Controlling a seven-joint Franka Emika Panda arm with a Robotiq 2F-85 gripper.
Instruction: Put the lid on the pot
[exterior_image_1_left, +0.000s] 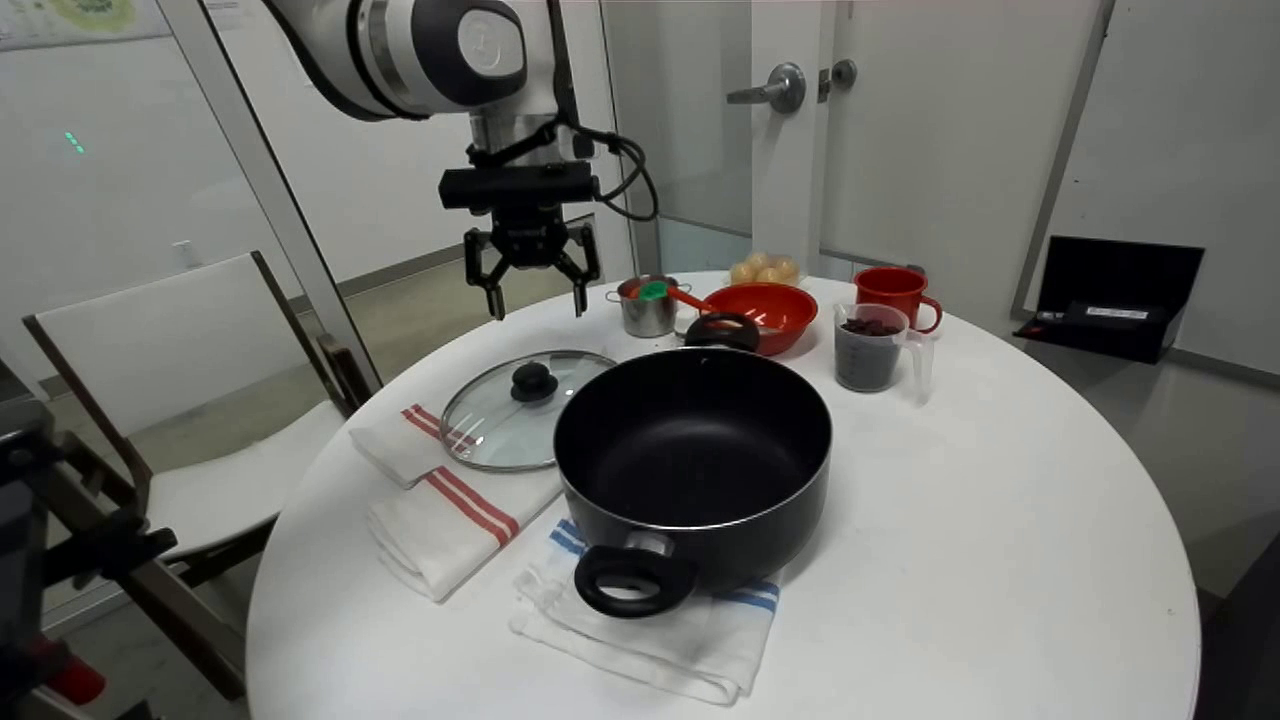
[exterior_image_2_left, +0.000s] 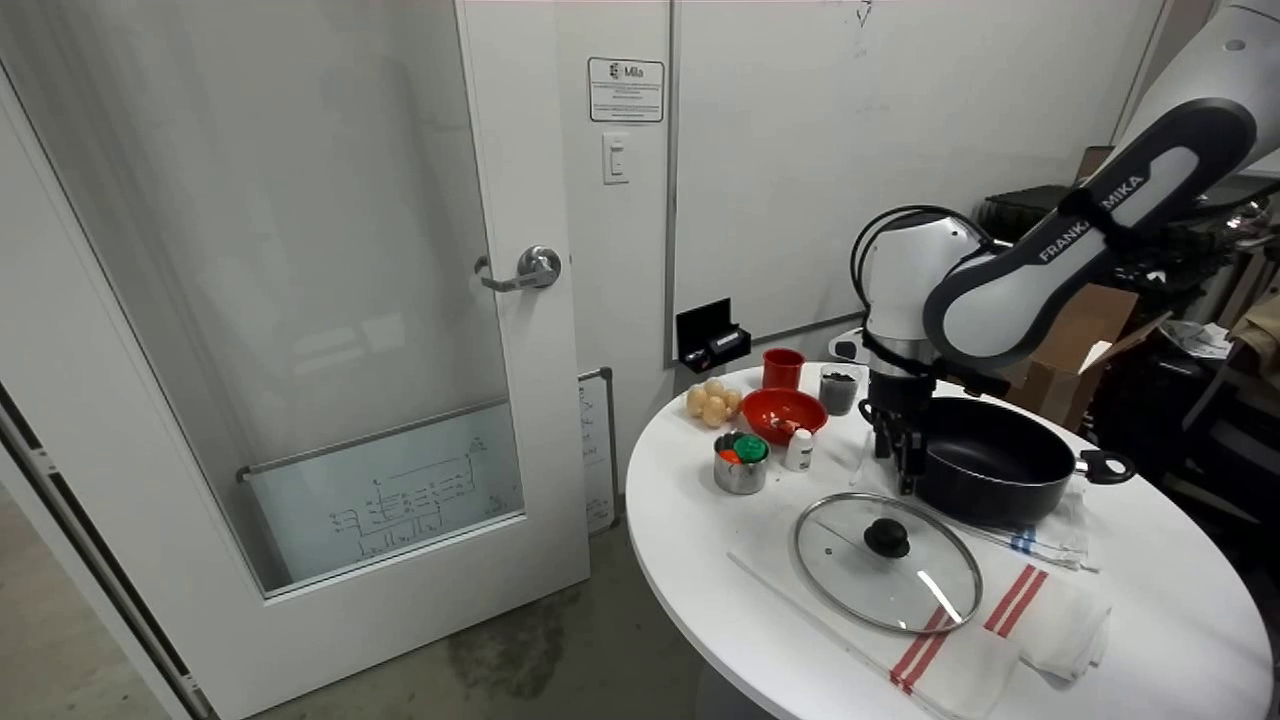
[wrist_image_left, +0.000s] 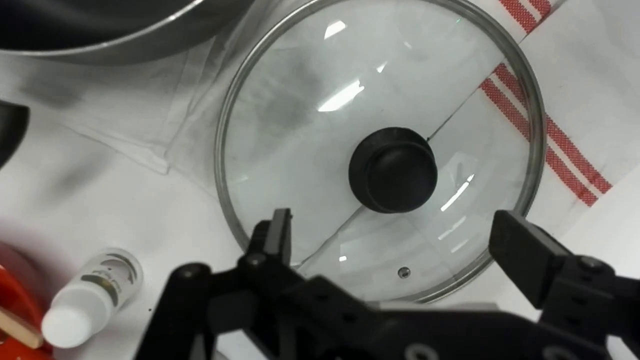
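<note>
Seemingly, the step is reaching for the lid (exterior_image_2_left: 885, 572), which lies on towels (exterior_image_1_left: 450, 545) beside the pot (exterior_image_1_left: 692, 440). The tool (exterior_image_1_left: 538, 303) hangs empty, fingers (wrist_image_left: 522, 255) spread; next it should centre over the knob (wrist_image_left: 400, 172) and descend.

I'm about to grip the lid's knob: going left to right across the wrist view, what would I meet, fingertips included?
Red bowl, white bottle, one fingertip, black knob of the clear glass lid, other fingertip. Omitted: black pot, spanning the same stretch as bowl and bottle.
</note>
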